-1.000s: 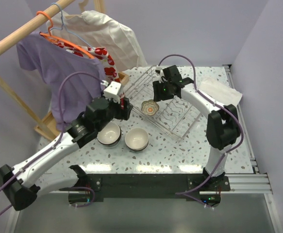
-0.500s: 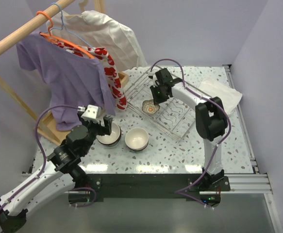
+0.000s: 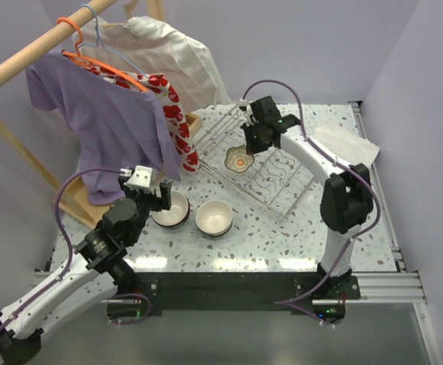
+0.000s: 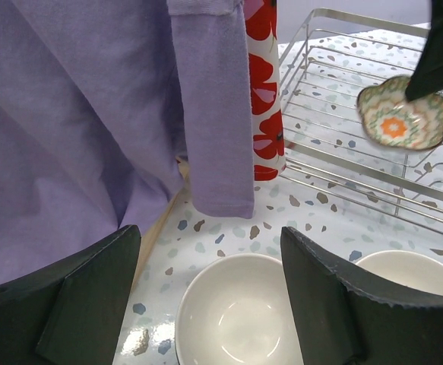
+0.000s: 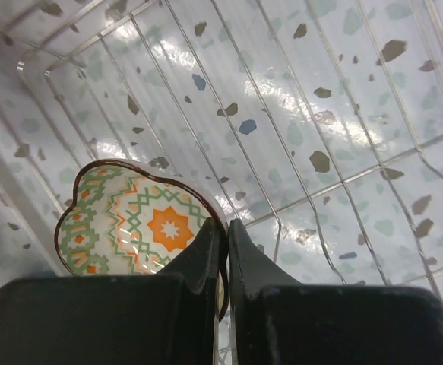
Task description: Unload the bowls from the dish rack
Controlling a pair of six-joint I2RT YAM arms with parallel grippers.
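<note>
Pale lilac walls [image 3: 312, 46] close in a speckled terrazzo tabletop [image 3: 259, 236], glossy under the lights.

The right end effector [image 3: 245, 149], in the upper middle of the overhead view, is pinching the patterned bowl [image 3: 238, 160]. In its wrist view the two black fingers [image 5: 206, 251] are pressed together on the bowl's dark brown rim. This patterned bowl [image 5: 141, 224] is small and scalloped, with green lattice lines and an orange star at its centre. It hangs tilted over the left part of the dish rack [image 3: 274, 182]. I cannot tell whether it touches the wires. The dish rack [image 5: 282, 114] is silver wire, and the speckled surface shows through its floor. I see nothing else in it.

The left end effector [image 3: 160, 196] sits lower left in the overhead view with its fingers [image 4: 335, 296] spread wide. Just beneath it on the tabletop stands the dark-sided bowl [image 3: 170, 210], white within and holding nothing. The cream bowl [image 3: 214, 217] stands just to the right of it, near but not touching.

Farther out, a wooden clothes rail [image 3: 31, 53] crosses the upper left. A purple shirt [image 4: 77, 129] and a red-flowered cloth [image 4: 263, 91] hang from it. A white cloth [image 3: 346, 141] lies at the right edge.
</note>
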